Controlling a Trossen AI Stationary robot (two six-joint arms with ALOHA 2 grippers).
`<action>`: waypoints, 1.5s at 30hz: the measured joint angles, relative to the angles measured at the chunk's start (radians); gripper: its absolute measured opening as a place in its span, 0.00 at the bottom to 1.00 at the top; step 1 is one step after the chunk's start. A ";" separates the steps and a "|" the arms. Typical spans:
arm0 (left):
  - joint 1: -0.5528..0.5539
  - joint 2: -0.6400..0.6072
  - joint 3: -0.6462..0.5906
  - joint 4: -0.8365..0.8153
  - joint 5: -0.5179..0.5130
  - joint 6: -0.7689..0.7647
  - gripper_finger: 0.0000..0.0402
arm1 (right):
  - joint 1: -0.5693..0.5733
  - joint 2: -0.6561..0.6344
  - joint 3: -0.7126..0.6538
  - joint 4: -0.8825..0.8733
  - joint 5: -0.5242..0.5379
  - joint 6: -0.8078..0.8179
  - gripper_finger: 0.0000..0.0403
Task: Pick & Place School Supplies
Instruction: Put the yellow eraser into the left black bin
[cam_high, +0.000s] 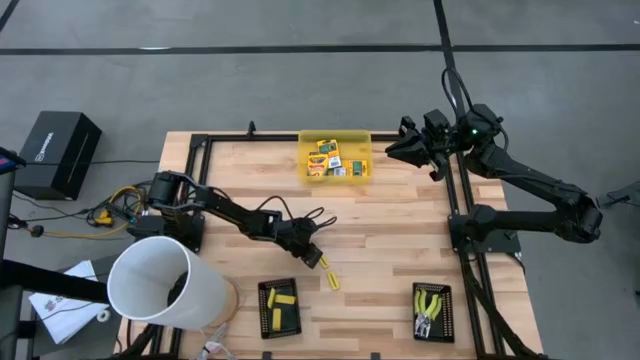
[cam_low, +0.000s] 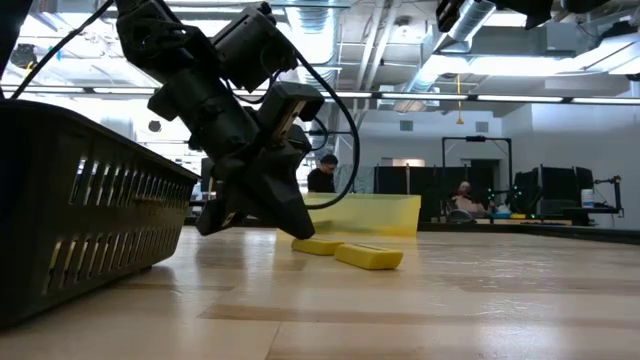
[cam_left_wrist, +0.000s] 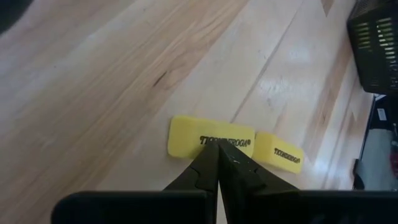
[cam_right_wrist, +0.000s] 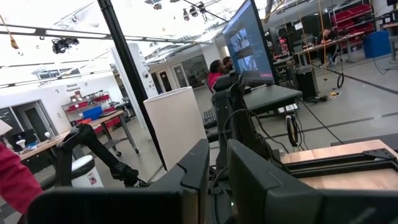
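Two short yellow sticks (cam_high: 322, 263) (cam_high: 331, 281) lie flat on the wooden table; they also show in the low view (cam_low: 318, 245) (cam_low: 368, 257). My left gripper (cam_left_wrist: 219, 144) is shut and slants down over the printed stick (cam_left_wrist: 211, 140), with the second stick (cam_left_wrist: 278, 152) beside it. More yellow sticks lie in a black tray (cam_high: 280, 305). Two tools with yellow-green handles (cam_high: 430, 308) lie in another black tray. Printed boxes (cam_high: 332, 160) sit in the yellow bin. My right gripper (cam_high: 398, 148) is raised beside the bin, its fingers a narrow gap apart (cam_right_wrist: 217, 168). My left gripper's shut fingertips (cam_left_wrist: 214, 155) stand over the printed top face (cam_left_wrist: 205, 138) of the stick, coming from above at a slant. I cannot tell whether they touch it. The stick lies flat on the table.
The translucent yellow bin (cam_high: 335, 137) stands at the table's far edge. A white cylindrical container (cam_high: 165, 282) rises at the near left corner. The black tray's wall (cam_low: 80, 210) fills the low view's left. A black frame runs along the table's sides. Bare wood lies between the trays.
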 joint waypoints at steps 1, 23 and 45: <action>-0.001 0.000 0.000 -0.001 0.001 0.000 0.00 | 0.000 0.000 0.000 0.000 0.000 0.000 0.13; -0.056 0.030 0.001 -0.017 0.022 -0.037 0.00 | 0.000 0.000 0.000 -0.004 0.000 -0.009 0.13; -0.038 -0.245 0.003 -0.024 0.017 0.259 0.01 | 0.000 0.000 0.000 0.026 -0.001 -0.009 0.13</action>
